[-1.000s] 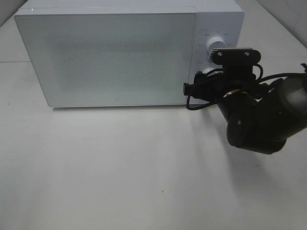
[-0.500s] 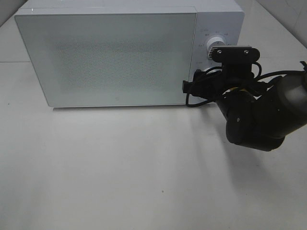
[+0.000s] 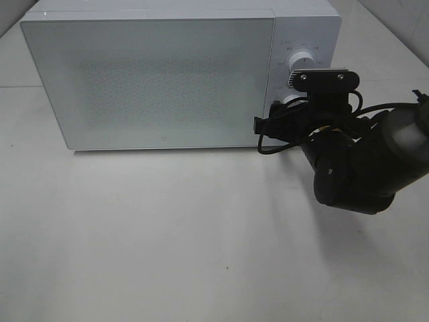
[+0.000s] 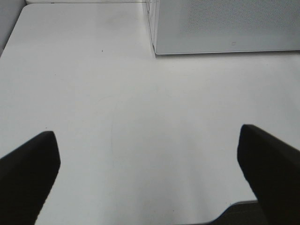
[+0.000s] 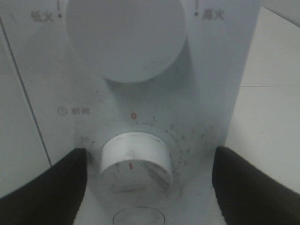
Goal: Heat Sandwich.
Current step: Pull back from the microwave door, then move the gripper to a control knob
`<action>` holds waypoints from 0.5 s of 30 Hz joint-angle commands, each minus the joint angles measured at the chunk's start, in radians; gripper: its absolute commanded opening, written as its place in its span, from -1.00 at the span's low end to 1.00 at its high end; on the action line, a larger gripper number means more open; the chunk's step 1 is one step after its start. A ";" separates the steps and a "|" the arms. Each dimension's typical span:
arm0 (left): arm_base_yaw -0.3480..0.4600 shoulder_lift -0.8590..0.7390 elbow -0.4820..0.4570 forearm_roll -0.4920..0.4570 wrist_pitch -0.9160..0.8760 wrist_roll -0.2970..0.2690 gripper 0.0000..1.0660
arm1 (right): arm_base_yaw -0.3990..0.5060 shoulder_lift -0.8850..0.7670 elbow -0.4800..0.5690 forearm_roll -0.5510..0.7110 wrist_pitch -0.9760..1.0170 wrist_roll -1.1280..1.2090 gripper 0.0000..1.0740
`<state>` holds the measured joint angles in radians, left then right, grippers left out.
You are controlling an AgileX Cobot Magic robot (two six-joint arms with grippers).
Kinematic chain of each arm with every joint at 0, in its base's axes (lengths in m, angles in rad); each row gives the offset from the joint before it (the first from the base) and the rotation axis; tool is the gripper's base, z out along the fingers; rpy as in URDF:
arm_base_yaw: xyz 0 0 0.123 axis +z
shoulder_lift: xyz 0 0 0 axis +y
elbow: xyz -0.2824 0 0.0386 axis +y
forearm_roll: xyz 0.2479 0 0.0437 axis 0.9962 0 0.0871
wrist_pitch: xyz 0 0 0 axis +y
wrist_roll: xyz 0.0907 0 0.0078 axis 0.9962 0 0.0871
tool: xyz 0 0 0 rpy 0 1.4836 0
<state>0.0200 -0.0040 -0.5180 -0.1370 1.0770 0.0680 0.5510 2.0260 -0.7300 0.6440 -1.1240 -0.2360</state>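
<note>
The sandwich is out of view; the white microwave has its door shut. My right gripper is at the control panel. It is open, with its dark fingers either side of the lower timer knob and gaps showing on both sides. In the exterior high view the right arm and its wrist camera mount cover that knob. My left gripper is open over bare table, with nothing between its fingers.
The upper power knob sits above the timer knob on the panel. The microwave's lower front corner shows in the left wrist view. White table stretches in front of the microwave.
The right arm has edged slightly left toward the control panel. Its fingers have drawn in a little. The left gripper has stayed as it was.
</note>
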 commanded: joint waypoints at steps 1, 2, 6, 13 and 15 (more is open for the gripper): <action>0.005 -0.017 0.001 -0.007 -0.004 -0.004 0.83 | -0.002 -0.002 -0.007 -0.005 -0.014 -0.002 0.30; 0.005 -0.017 0.001 -0.007 -0.004 -0.004 0.83 | -0.002 -0.002 -0.007 -0.005 -0.016 -0.002 0.28; 0.005 -0.017 0.001 -0.007 -0.004 -0.004 0.83 | -0.002 -0.002 -0.007 -0.005 -0.019 -0.002 0.20; 0.005 -0.017 0.001 -0.007 -0.004 -0.004 0.83 | -0.002 -0.002 -0.007 -0.007 -0.019 -0.002 -0.36; 0.005 -0.017 0.001 -0.007 -0.004 -0.004 0.83 | -0.002 -0.002 -0.007 -0.007 -0.019 -0.002 -0.46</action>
<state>0.0200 -0.0040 -0.5180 -0.1370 1.0770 0.0680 0.5520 2.0260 -0.7320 0.6260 -1.1240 -0.2360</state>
